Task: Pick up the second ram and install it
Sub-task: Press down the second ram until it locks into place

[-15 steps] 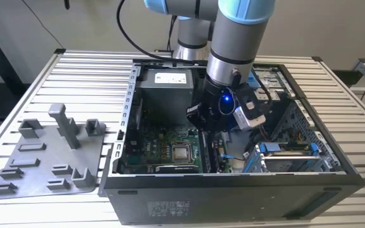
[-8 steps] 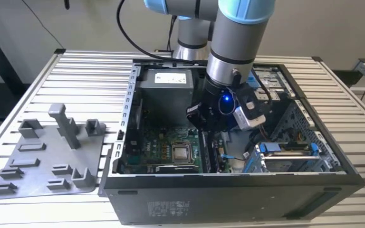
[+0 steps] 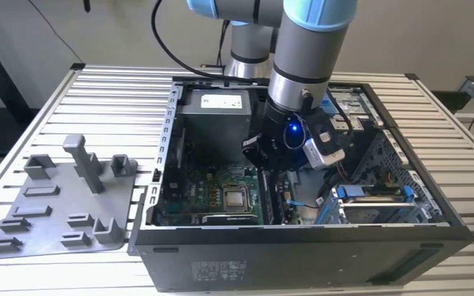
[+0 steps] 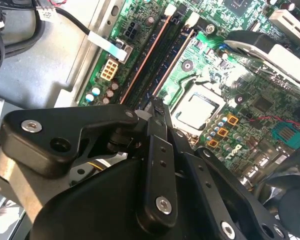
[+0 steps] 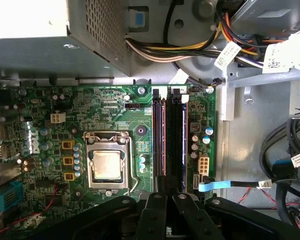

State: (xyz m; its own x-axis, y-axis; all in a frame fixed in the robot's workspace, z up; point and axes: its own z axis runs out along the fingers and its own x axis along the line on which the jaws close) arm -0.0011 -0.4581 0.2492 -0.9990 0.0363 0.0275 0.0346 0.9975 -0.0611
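Inside the computer case [image 3: 165, 185]: second ram [image 5: 162, 135] lies along a memory slot just beside the silver processor [image 5: 108, 166], on the green motherboard [image 5: 115, 110].
Neighbour: another dark stick [image 5: 176, 135] runs parallel in the next slot, on the side away from the processor.
Tool position: gripper [image 4: 156, 104] sits over the middle of the second ram; in the first wrist view its tip [image 5: 166, 186] covers part of it.
Tool state: cannot tell whether it is clamped on the stick or released.
Hidden: part of the second ram is under the gripper, so seating depth and latch cannot be judged; in the exterior view the arm's wrist blocks the far end of the slot row.
Cut off: arm's upper links leave the exterior view at the top.
Edges: power supply box [image 5: 55, 45] and a bundle of coloured wires [image 5: 190, 47] bound the far slot ends; blue drive cage [image 3: 377, 200] stands at the exterior view's right.
Open room: bare grey case floor [image 5: 250, 140] beyond the board edge.
Outside case: grey fixture tray [image 3: 56, 209] on the slatted table [image 3: 105, 92], well apart.
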